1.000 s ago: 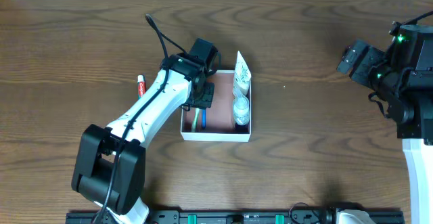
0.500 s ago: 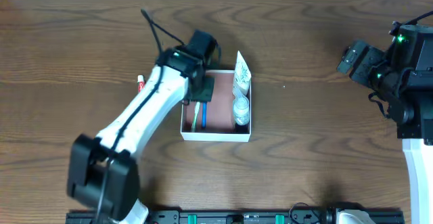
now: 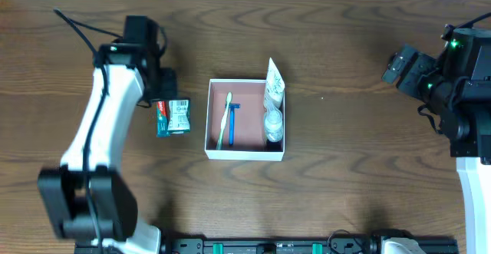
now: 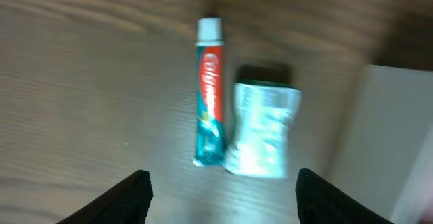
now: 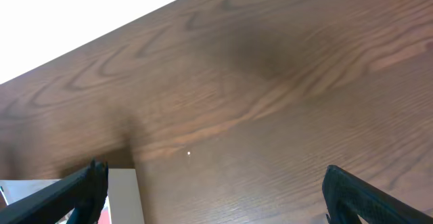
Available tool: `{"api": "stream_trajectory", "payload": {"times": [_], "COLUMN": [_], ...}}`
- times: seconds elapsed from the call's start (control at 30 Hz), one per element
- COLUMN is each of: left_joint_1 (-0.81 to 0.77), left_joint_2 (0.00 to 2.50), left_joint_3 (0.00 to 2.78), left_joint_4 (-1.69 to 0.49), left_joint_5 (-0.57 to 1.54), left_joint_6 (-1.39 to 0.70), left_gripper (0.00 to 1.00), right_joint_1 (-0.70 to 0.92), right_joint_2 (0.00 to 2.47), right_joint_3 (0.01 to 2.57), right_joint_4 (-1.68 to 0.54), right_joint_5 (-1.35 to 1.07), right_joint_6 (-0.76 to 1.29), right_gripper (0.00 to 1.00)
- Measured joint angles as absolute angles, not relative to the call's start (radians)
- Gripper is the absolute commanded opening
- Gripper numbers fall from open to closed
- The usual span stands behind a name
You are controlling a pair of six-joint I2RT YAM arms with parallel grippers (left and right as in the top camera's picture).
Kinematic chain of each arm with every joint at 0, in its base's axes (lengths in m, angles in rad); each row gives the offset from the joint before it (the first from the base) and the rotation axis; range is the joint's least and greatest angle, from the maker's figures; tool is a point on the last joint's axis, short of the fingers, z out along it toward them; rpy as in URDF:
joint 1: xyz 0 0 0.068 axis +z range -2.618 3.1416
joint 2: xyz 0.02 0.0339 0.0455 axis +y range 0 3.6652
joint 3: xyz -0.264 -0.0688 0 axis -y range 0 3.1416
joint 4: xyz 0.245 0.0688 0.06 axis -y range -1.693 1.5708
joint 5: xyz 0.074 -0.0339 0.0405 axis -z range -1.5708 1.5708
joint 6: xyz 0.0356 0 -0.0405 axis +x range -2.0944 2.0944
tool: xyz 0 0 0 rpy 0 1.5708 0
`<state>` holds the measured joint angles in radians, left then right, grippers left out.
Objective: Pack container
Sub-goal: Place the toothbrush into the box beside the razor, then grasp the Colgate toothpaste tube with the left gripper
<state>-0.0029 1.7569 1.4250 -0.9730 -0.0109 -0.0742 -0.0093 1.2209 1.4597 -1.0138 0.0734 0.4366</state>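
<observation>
You have the container (image 3: pixel 244 153) sitting open on the wooden table (image 3: pixel 345 185), near its middle. Your left arm (image 3: pixel 100 123) reaches in well to the container's left, and your right arm (image 3: pixel 460 93) is far to its right. Both are empty: the left gripper (image 4: pixel 223 193) hangs above the items left of the container with its fingers apart, and the right gripper (image 5: pixel 216 190) is spread wide. Inside the container, a white tube (image 3: pixel 273 85) and a small bottle (image 3: pixel 273 123) line the right wall, with a toothbrush (image 3: pixel 224 125) and a blue razor (image 3: pixel 232 116) along the left. Just left of the container lie a green packet (image 4: pixel 262 129) and a toothpaste tube (image 4: pixel 210 92), touching.
</observation>
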Motion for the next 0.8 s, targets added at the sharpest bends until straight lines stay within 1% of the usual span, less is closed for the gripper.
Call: {"api": "stream_trajectory", "payload": {"times": [0.2,0.37,0.53,0.63,0.8], "left_joint_1": [0.061,0.071,0.071,0.071,0.071], "left_joint_2": [1.903,1.942,2.013,2.053,2.068], "left_joint_3": [1.408,1.408,1.408,1.408,1.409], "left_joint_4": [-0.878,-0.813,-0.795,-0.778,-0.767], "left_joint_5": [0.023,0.028,0.031,0.031,0.046], "left_joint_6": [-0.023,-0.004,0.006,0.007,0.017], "left_gripper": [0.7,0.7,0.69,0.62,0.38], "right_joint_1": [-0.009,-0.009,-0.009,-0.009,-0.009], "right_joint_2": [1.221,1.221,1.221,1.221,1.221], "right_joint_3": [1.46,1.46,1.46,1.46,1.46], "right_joint_4": [-1.014,-1.014,-1.014,-1.014,-1.014], "right_joint_5": [0.073,0.074,0.074,0.074,0.073], "right_joint_6": [0.437,0.437,0.437,0.437,0.437], "right_gripper": [0.99,0.99,0.99,0.99,0.99]}}
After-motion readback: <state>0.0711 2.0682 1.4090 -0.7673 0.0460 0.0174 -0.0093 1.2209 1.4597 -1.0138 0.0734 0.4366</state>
